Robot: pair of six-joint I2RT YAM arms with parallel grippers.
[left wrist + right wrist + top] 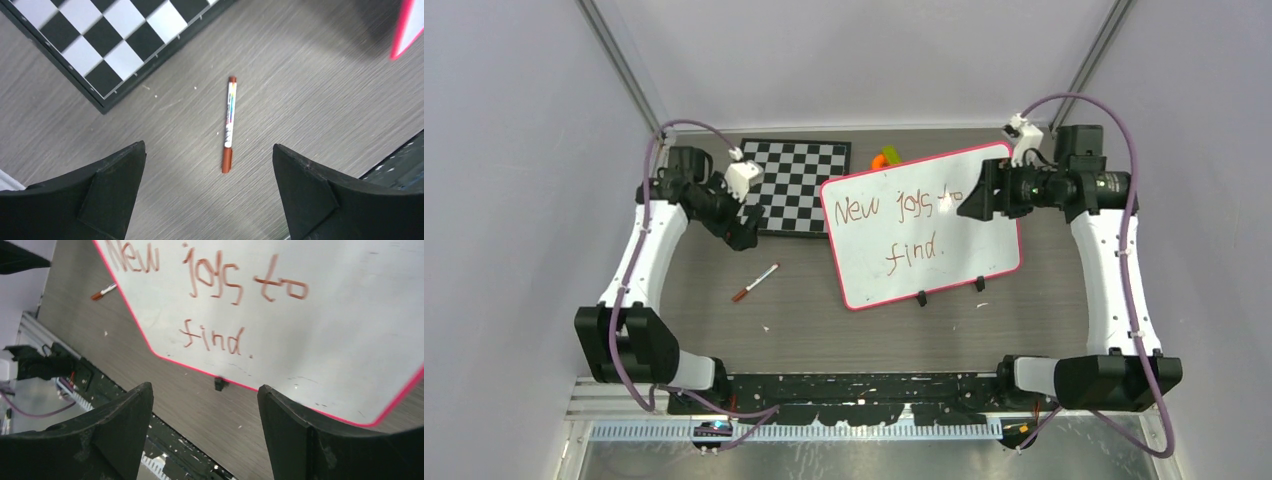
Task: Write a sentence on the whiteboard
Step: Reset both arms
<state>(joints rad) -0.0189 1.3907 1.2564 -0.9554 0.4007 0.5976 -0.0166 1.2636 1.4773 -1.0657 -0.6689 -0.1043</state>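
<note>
The whiteboard (921, 227) lies on the table right of centre, pink-rimmed, with two black clips on its near edge. It also shows in the right wrist view (325, 325). The sentence (894, 215) reads "New joys to find." in reddish-brown, in two lines (215, 295). A capped red-brown marker (755, 283) lies on the table left of the board; the left wrist view shows it (229, 122) lying free. My left gripper (746, 232) is open and empty above the table, beyond the marker. My right gripper (976, 203) is open and empty over the board's right part.
A black-and-white checkerboard (792, 185) lies at the back left, next to the left gripper. Small orange and green objects (885, 157) sit behind the whiteboard. A black rail (864, 385) runs along the near table edge.
</note>
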